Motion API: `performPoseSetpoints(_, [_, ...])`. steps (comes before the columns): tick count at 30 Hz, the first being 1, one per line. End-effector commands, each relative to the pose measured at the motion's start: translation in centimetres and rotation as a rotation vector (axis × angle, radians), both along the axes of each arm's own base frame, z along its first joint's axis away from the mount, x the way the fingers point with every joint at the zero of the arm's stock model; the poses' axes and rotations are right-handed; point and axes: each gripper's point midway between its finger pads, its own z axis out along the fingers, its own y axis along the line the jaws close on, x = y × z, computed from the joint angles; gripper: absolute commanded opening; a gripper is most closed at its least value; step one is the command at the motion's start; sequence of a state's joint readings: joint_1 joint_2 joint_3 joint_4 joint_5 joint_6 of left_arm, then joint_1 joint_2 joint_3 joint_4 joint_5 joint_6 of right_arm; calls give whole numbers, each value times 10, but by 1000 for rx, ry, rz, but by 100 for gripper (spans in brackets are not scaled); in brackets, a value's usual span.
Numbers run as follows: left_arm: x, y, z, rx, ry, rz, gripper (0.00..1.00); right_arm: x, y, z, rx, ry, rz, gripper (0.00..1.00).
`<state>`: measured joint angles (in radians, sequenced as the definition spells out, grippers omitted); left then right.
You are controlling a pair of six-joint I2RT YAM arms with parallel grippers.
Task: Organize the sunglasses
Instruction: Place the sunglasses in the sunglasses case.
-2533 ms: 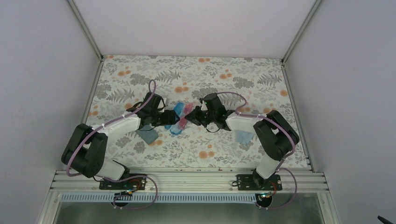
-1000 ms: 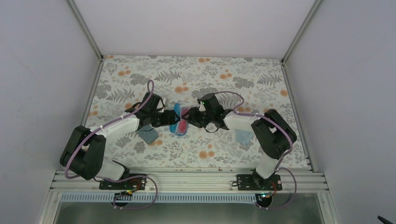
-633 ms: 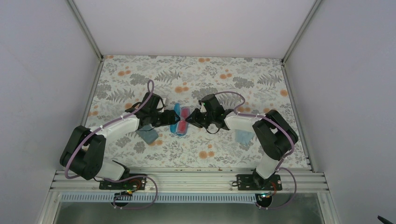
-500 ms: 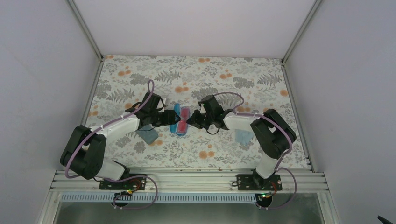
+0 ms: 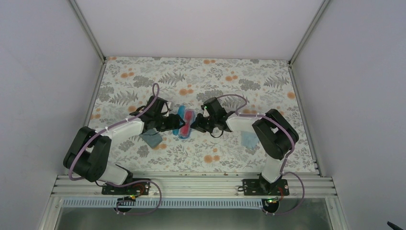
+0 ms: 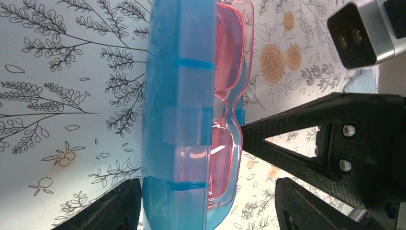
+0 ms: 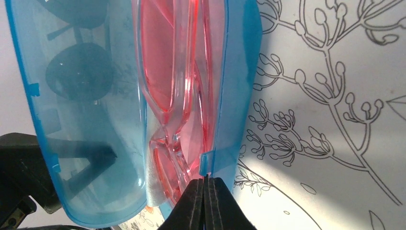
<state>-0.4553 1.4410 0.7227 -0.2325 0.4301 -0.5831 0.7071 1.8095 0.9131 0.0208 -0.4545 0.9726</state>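
Note:
The pink-red sunglasses [image 5: 188, 120] lie folded in an open translucent blue case [image 5: 181, 125] at the table's middle. They also show in the left wrist view [image 6: 229, 91] and the right wrist view [image 7: 167, 91]. The case lid [image 6: 177, 96] stands up on its left side. My left gripper [image 6: 208, 211] is open, with one finger [image 6: 117, 206] on each side of the case's near end. My right gripper [image 7: 206, 199] is shut and empty, its tip against the case's front clasp tab [image 7: 207, 162]. The black-framed sunglasses are not in view.
A grey case [image 5: 152, 139] lies just below the left arm's forearm. A light blue cloth [image 5: 249, 140] lies under the right arm. Grey walls close in the floral table [image 5: 230, 81] on three sides.
The pink-red sunglasses, up by my right gripper 2.5 s ago, now lie in the blue case. My right gripper has come down to the case's front edge. The left gripper has barely moved.

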Motion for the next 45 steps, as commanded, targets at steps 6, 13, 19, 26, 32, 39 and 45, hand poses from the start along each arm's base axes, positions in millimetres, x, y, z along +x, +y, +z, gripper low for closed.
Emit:
performPoseSetpoints(6, [3, 1, 1, 7, -22, -10, 69, 12, -8, 21, -60, -108, -23, 4])
performPoseSetpoints(13, [15, 4, 11, 30, -62, 8, 71, 53, -36, 41, -149, -237, -96, 31])
performPoseSetpoints(19, [24, 2, 10, 36, -65, 7, 71, 87, -35, 34, -168, -272, -46, 17])
performPoseSetpoints(26, [28, 1, 3, 43, -54, 4, 71, 95, -15, 24, -113, -248, 25, 14])
performPoseSetpoints(32, [27, 1, 3, 43, -53, -1, 70, 93, -7, 18, -76, -226, 51, 13])
performPoseSetpoints(39, [28, -2, 5, 34, -59, -11, 67, 94, -16, 29, -85, -253, -14, 26])
performPoseSetpoints(45, [30, -3, 8, 28, -68, -15, 63, 92, -8, 24, -55, -221, 9, 27])
